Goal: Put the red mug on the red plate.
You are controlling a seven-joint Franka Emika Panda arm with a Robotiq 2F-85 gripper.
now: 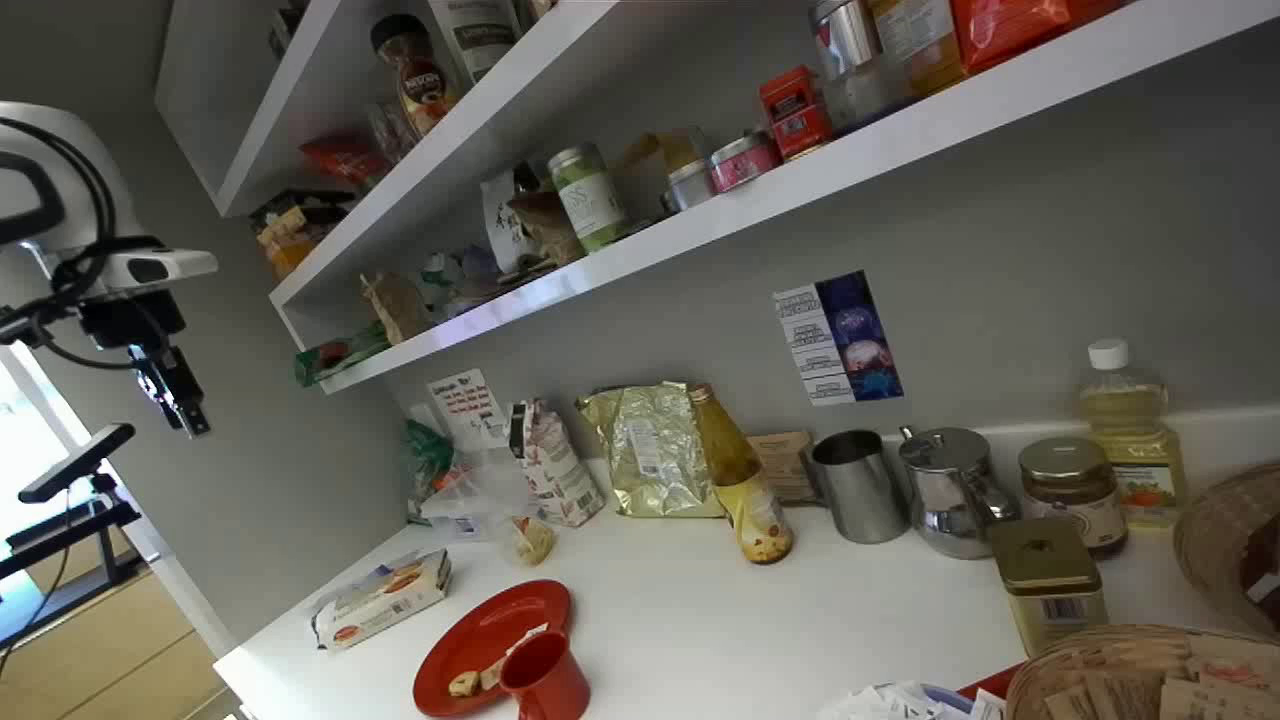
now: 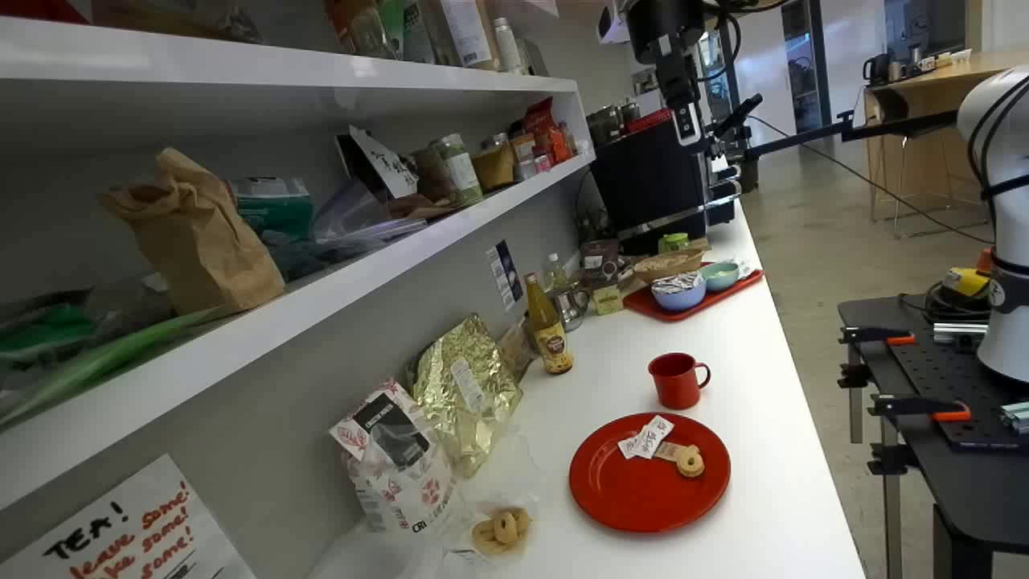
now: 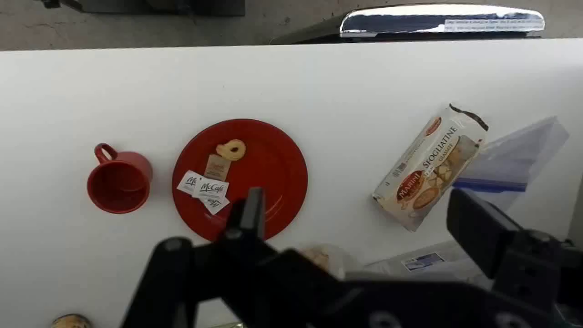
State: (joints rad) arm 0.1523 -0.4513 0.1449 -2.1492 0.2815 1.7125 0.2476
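Currently, red mug (image 1: 555, 685): seen upright in an exterior view, well below the fingers (image 1: 185, 395) and to their right, just beside the red plate (image 1: 465, 630).
Shelf (image 1: 620, 264): noted right of the fingers; any swing that way is judged a contact risk.
Mug handle (image 2: 707, 373): turned, in an exterior view, toward the open edge of the white counter (image 2: 739, 338); the mug is seen below the fingers, past the plate.
Gripper (image 3: 360, 221): fingers shown wide apart in the wrist view, nothing held between.
Left of fingers: red mug found, beyond the plate; a leftward traverse, then descent, is judged necessary.
Counter room: white surface seen left of the mug; a pastry pack (image 3: 428, 168) noted ahead of the finger gap.
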